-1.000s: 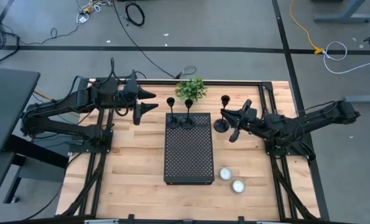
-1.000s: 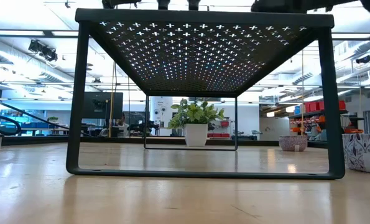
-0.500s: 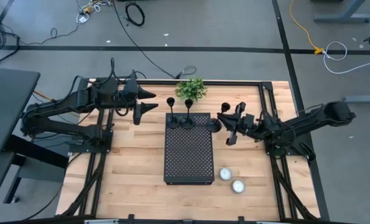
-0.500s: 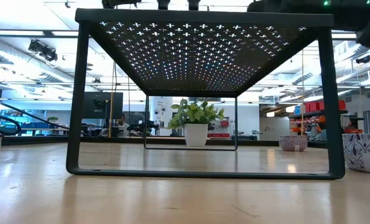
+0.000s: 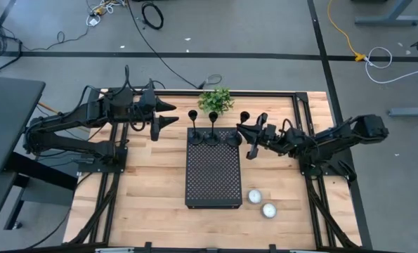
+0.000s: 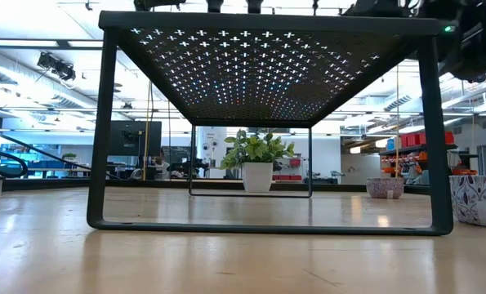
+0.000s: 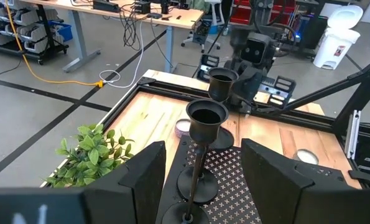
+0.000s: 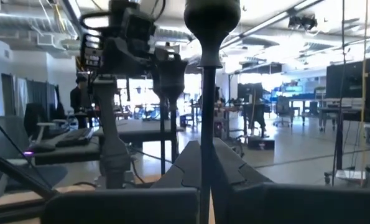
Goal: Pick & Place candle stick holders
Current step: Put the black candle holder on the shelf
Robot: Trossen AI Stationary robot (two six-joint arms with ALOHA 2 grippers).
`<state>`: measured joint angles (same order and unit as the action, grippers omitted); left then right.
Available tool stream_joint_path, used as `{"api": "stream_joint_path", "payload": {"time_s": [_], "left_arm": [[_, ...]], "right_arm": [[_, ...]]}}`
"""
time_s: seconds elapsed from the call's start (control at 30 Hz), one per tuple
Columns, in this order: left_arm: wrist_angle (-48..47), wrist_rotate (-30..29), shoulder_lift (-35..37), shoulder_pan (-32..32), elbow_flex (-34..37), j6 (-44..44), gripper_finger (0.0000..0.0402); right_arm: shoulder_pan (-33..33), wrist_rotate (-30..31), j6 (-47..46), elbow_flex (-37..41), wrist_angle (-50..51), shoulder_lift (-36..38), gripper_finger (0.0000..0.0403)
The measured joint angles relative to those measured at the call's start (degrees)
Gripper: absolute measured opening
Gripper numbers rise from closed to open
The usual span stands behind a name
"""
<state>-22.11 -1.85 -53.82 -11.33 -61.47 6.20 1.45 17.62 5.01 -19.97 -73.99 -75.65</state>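
**Nearly there: the third holder reaches the tray's far right corner**

Furthest left, the left tool (image 5: 168, 114) hangs above the bench (image 5: 152, 190) just off the tray's far left corner, its fingers (image 7: 141, 174) half open and holding nothing; it looks parked there to stay clear of the work. In its wrist view the gap between the fingers frames the row of holders.

Next comes the black perforated tray (image 5: 213, 176), standing on legs in the middle of the bench, as the low view from beneath shows. Two candle stick holders stand upright on its far edge, the first holder (image 5: 193, 130) near the left corner and the second holder (image 5: 213, 130) just beside it, with a small potted plant (image 5: 216, 100) behind them. They seem set in a line so that a third fits alongside.

To their right, the third holder (image 5: 241, 130) is upright with its base at the tray's far right corner; whether the base touches the tray cannot be told. The right tool (image 5: 251, 138) is clamped on its stem, below the cup, which likely keeps the cup clear and the stem vertical for setting down.

Two white tealights (image 5: 261, 202) lie on the bench near the tray's near right corner, untouched.
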Motion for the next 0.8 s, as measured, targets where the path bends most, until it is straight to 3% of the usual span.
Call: {"api": "stream_joint_path", "payload": {"time_s": [0.3, 0.8], "left_arm": [[0.0, 0.0, 0.0, 0.0, 0.0, 0.0, 0.0209], [-0.1, 0.0, 0.0, 0.0, 0.0, 0.0, 0.0209]], "right_arm": [[-2.1, -1.1, 0.0, -3.8, 4.1, -4.8, 0.0], [-3.4, -2.2, -0.1, -3.8, 4.8, -5.0, 0.0]]}}
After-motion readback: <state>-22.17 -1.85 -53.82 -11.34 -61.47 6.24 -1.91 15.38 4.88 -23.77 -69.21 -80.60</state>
